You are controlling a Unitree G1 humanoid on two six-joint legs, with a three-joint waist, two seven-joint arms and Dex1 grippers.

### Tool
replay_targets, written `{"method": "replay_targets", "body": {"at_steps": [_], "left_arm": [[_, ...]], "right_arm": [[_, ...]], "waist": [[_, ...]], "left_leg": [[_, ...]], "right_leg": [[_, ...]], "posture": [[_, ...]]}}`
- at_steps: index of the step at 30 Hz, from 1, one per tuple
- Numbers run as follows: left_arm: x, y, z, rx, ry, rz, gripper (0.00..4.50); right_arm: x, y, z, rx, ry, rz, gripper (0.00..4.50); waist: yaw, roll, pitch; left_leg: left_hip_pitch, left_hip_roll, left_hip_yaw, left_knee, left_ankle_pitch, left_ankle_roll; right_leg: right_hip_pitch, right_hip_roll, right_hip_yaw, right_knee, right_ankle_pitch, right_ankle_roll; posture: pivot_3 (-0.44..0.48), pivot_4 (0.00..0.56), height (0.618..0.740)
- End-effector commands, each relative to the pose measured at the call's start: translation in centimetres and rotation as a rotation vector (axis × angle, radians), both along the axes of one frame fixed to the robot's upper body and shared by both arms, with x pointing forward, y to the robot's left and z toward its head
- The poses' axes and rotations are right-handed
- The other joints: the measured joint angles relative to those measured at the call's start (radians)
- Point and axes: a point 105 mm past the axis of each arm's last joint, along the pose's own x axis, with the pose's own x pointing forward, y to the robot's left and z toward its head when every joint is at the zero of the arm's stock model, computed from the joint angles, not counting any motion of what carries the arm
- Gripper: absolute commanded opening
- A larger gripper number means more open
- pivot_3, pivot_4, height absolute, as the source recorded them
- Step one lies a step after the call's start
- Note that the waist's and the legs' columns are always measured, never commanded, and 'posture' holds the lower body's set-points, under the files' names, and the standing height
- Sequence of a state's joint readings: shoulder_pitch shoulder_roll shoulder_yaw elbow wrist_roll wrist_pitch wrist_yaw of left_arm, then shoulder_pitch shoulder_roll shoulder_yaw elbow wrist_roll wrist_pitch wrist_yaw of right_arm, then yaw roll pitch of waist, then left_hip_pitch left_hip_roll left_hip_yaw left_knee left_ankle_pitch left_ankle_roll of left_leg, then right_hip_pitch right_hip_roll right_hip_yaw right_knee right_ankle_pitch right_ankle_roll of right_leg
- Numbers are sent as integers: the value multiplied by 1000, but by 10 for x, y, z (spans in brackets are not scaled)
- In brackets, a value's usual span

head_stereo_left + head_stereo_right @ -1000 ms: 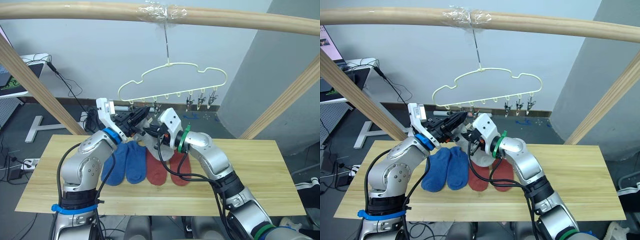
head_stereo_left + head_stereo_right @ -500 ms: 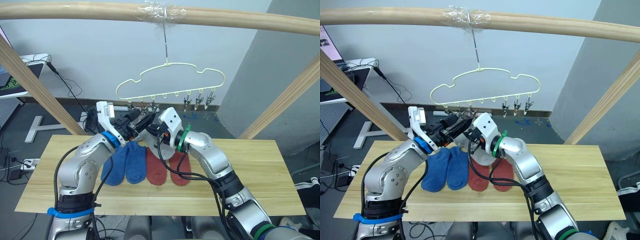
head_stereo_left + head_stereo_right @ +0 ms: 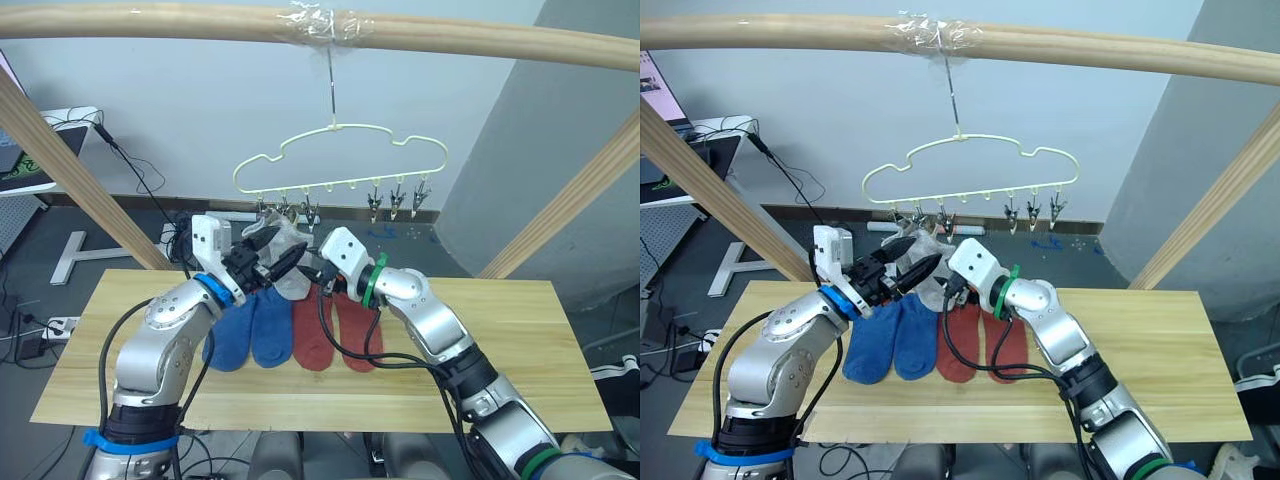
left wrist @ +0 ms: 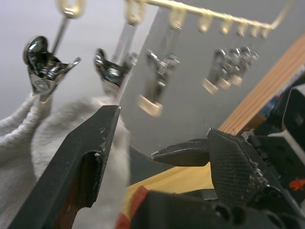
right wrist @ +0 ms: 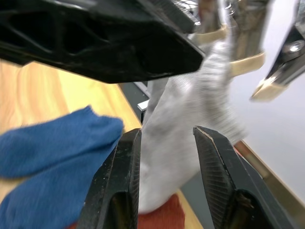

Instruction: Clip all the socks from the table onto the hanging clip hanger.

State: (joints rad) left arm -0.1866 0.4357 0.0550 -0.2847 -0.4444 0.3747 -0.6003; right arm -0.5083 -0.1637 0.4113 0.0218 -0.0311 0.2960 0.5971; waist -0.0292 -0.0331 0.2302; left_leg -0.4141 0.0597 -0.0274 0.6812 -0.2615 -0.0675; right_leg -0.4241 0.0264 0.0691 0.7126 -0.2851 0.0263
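The pale-yellow clip hanger (image 3: 340, 160) hangs from the wooden pole. Two light grey socks (image 3: 293, 285) hang from its leftmost silver clips (image 4: 112, 71). My left gripper (image 3: 272, 252) is open just below those clips, its fingers (image 4: 81, 162) spread wide with nothing between them. My right gripper (image 3: 312, 268) is open beside the hanging grey sock (image 5: 186, 129), which shows just beyond its fingers (image 5: 119, 186). Two blue socks (image 3: 250, 330) and two rust-red socks (image 3: 335, 335) lie side by side on the table (image 3: 500, 340).
Several empty clips (image 3: 397, 200) hang along the right half of the hanger. Slanted wooden poles (image 3: 70, 170) frame both sides, and the top pole (image 3: 480, 40) crosses overhead. Cables and a stand lie on the floor behind the table.
Both grippers have opened, the left one first. The grey sock now hangs from its clip by itself. My left gripper has dropped slightly below the clips and the hanger has swung a little.
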Motion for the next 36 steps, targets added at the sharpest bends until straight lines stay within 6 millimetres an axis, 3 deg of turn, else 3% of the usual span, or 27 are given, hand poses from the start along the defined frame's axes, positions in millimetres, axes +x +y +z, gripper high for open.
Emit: {"method": "replay_targets", "body": {"at_steps": [1,10,17,36], "left_arm": [[-6,-13,6,29,-104,-11,3392],[11,-15,4,18,-199,162,3392],[26,-31,6,44,-262,278,3392],[41,-35,29,0,-359,363,3392]], "right_arm": [[-13,-10,20,12,-80,32,1766],[-28,-42,32,18,-66,19,1766],[-32,-68,48,20,-72,-21,1766],[-30,-82,57,19,-76,-41,1766]], "waist": [[0,0,0],[-3,0,0],[-3,0,0],[-7,0,0]], "left_leg": [[0,0,0,0,0,0],[1,0,0,0,0,0],[0,-1,0,0,0,0],[1,0,0,0,0,1]], "right_leg": [[0,0,0,0,0,0],[0,1,0,1,0,0],[1,0,1,0,0,0],[1,1,1,1,0,0]], "posture": [[11,175,694],[-12,178,694],[-47,185,694],[-68,187,694]]}}
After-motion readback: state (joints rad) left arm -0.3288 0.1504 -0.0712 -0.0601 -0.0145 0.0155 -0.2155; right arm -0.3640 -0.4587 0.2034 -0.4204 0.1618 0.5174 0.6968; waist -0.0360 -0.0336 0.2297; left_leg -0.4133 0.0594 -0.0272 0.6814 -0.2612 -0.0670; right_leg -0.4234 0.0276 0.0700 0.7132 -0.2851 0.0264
